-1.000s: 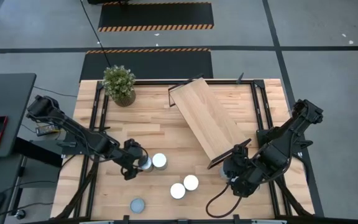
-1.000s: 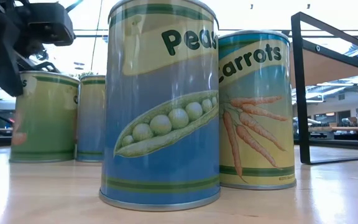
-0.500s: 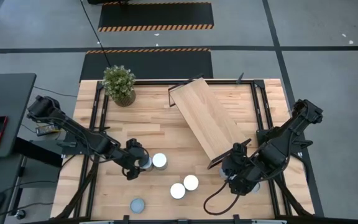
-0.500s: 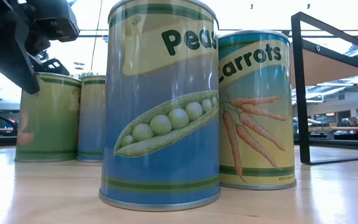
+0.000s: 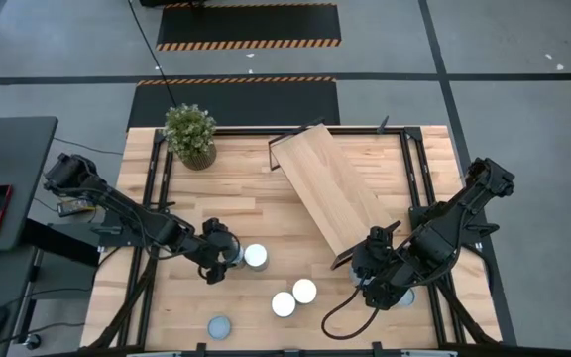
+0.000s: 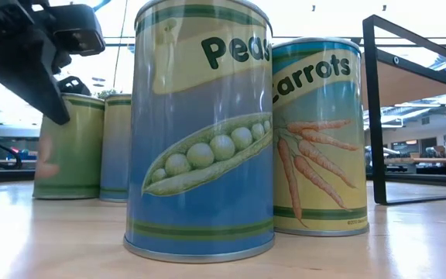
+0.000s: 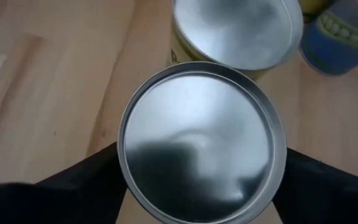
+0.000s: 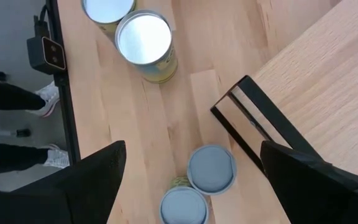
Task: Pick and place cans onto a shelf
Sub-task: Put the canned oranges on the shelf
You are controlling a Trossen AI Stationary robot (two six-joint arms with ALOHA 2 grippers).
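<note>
Nearest the front edge of the light-wood desk [image 5: 181, 297], a lone silvery blue-grey can [image 5: 219, 326] stands upright toward the left. Just behind it, near the middle of the front half, a pair of white-topped cans [image 5: 294, 297] stand side by side; only the low view reads their labels, a blue-and-yellow peas can [image 6: 200, 132] in front and a carrots can [image 6: 320, 136] close behind it.

Farther back on the left half, the left gripper [image 5: 220, 260] has its jaws clenched on a green-labelled round-topped can [image 5: 232, 260], which touches or nearly touches a white-topped neighbour can [image 5: 255, 256] on its right. The left wrist view shows what the overhead hides: the dark fingers [image 7: 61, 193] pressing both sides of the silvery lid [image 7: 202, 141], the can upright. In the low view the held can [image 6: 72, 147] stands on the desk.

On the right half, the right gripper [image 5: 377, 280] hovers beside the near end of the shelf, jaws spread and empty in its wrist view, above two blue-grey-topped cans [image 8: 201, 183] that the overhead largely hides.

The long rectangular light-wood shelf with black end brackets [image 5: 330, 188] lies diagonally, its long axis running from the back middle toward the right front. A small potted green plant [image 5: 190, 135] sits near the back left corner.
</note>
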